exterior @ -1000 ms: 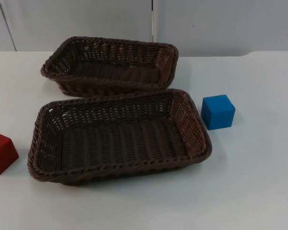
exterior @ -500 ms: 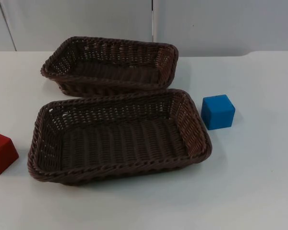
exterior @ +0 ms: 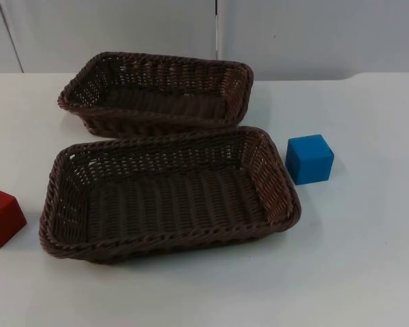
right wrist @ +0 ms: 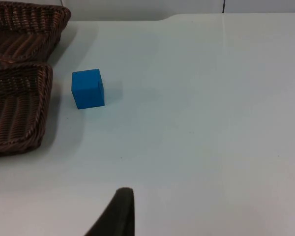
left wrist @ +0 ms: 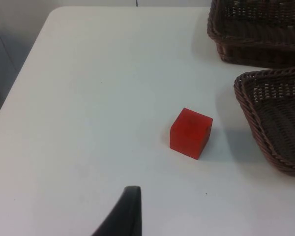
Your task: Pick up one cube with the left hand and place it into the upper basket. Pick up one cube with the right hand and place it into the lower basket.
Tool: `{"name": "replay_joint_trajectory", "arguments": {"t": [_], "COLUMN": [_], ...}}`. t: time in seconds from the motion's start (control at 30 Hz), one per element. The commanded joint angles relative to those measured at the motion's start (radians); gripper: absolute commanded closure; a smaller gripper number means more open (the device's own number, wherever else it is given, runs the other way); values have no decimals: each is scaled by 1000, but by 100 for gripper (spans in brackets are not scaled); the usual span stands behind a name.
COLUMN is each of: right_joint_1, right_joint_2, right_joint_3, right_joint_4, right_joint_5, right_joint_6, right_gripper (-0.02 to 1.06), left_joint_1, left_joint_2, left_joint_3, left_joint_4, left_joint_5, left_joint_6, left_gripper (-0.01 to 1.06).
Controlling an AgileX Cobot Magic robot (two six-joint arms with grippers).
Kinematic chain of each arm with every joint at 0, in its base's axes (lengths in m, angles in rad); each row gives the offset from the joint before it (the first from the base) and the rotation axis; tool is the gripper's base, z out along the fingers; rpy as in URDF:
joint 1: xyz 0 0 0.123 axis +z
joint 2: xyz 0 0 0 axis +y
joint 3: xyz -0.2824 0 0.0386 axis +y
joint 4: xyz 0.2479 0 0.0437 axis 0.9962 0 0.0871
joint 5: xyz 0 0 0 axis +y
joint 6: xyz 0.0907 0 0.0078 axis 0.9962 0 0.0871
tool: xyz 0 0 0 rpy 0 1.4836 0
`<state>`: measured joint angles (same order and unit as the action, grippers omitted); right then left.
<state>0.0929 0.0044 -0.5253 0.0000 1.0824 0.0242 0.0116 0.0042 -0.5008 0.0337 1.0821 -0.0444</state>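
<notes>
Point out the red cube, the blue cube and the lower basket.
red cube (left wrist: 189, 133), left wrist view, front face.
blue cube (exterior: 309, 159), top view, front face.
lower basket (exterior: 170, 242), top view, near rim.

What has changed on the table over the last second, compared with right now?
Nothing visibly changed. The red cube sits left of the nearer brown woven basket, the blue cube right of it, and the farther brown woven basket lies behind. Both baskets hold nothing, and neither cube has been picked up.

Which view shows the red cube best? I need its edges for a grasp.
The left wrist view: the red cube sits whole on the table, apart from the lower basket. The top view crops it at the edge.
</notes>
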Motion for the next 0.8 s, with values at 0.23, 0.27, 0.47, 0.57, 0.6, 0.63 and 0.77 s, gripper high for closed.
{"name": "replay_joint_trajectory", "arguments": {"t": [0.23,0.27,0.47,0.57,0.6,0.63,0.77], "right_joint_1": [-3,-3,-3,-3,-3,-3,-3], "right_joint_2": [-4,-4,-4,-4,-4,-4,-4], "right_joint_3": [9,9,9,9,9,9,9], "right_joint_4": [0,0,0,0,0,0,0], "right_joint_5": [-5,-5,-5,-5,-5,-5,-5], "right_joint_6": [-13,-13,-13,-13,-13,-13,-13], "right_gripper": [-1,-1,-1,-1,-1,-1,-1], "left_joint_1": [2,2,2,2,2,2,2], "left_joint_2": [-4,-4,-4,-4,-4,-4,-4], "left_joint_3": [4,4,4,4,4,4,4], "left_joint_4": [1,1,1,1,1,1,1], "left_joint_5": [-6,-6,-6,-6,-6,-6,-6], "left_joint_6": [3,3,3,3,3,3,3], "left_gripper": [0,0,0,0,0,0,0]}}
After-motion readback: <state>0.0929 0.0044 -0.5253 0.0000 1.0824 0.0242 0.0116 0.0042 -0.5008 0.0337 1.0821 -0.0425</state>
